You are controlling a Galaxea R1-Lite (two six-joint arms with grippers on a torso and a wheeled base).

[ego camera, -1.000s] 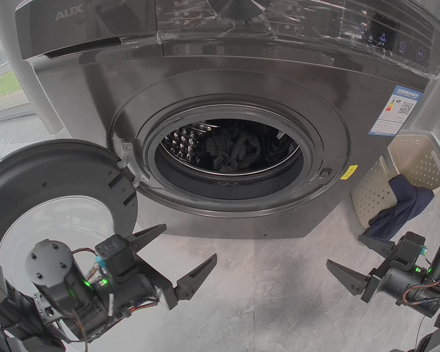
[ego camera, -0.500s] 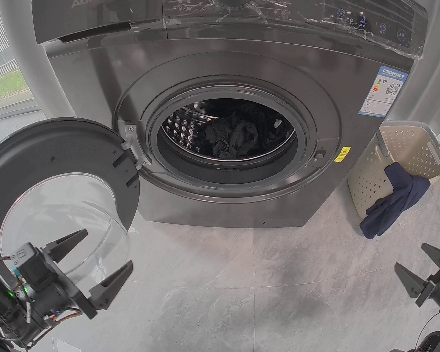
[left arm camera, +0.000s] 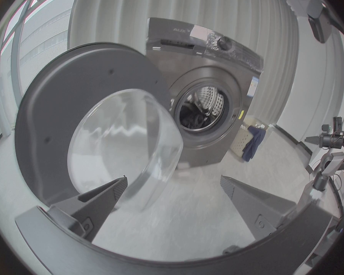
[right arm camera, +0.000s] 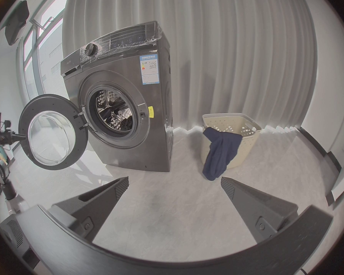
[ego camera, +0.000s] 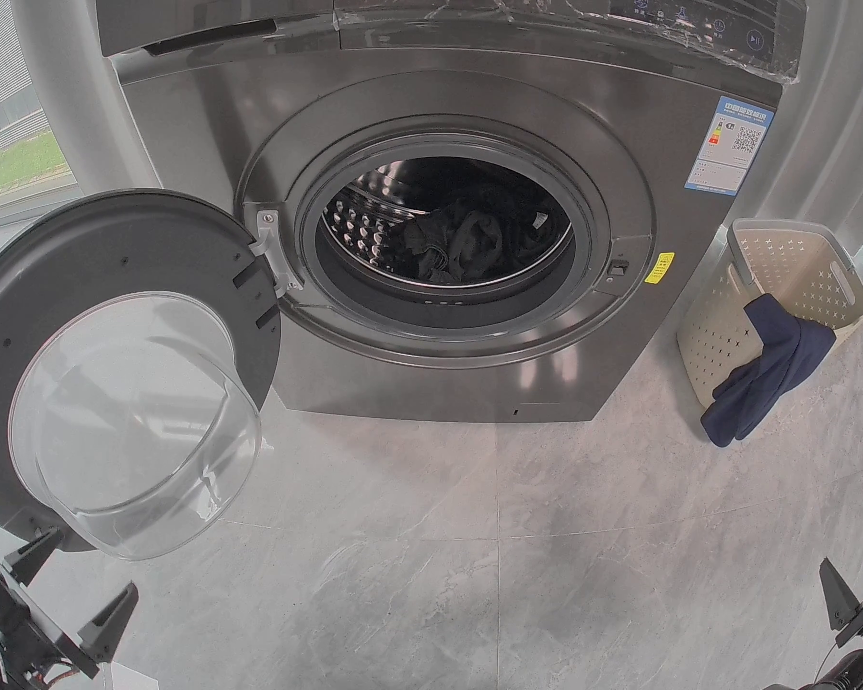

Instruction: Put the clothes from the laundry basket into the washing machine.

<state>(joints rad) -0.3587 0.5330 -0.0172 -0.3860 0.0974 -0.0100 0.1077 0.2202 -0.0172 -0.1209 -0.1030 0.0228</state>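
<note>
Two wedge-shaped pairs, left fingers (left arm camera: 97, 200) and right fingers (right arm camera: 256, 205), wide apart; limp navy garment (right arm camera: 219, 151) over perforated cream laundry basket (right arm camera: 248, 133).

The washing machine (ego camera: 211, 136) has its door (ego camera: 96, 251) open at its left, with clothes (ego camera: 455, 241) inside the drum (ego camera: 362, 230). To its right on the floor (ego camera: 499, 548) sits the laundry basket (ego camera: 786, 232), with a garment (ego camera: 772, 366) draped over its rim.

A floor (ego camera: 508, 548) of pale grey, marble-veined tiles is seen, crossed by thin grout lines. A white pleated curtain (right arm camera: 237, 58) is hung along the back wall, down to the floor. A tall window (ego camera: 5, 117) is set at the left, with green grass (ego camera: 19, 160) seen through it. A dark box (left arm camera: 320, 20) is mounted high up.
</note>
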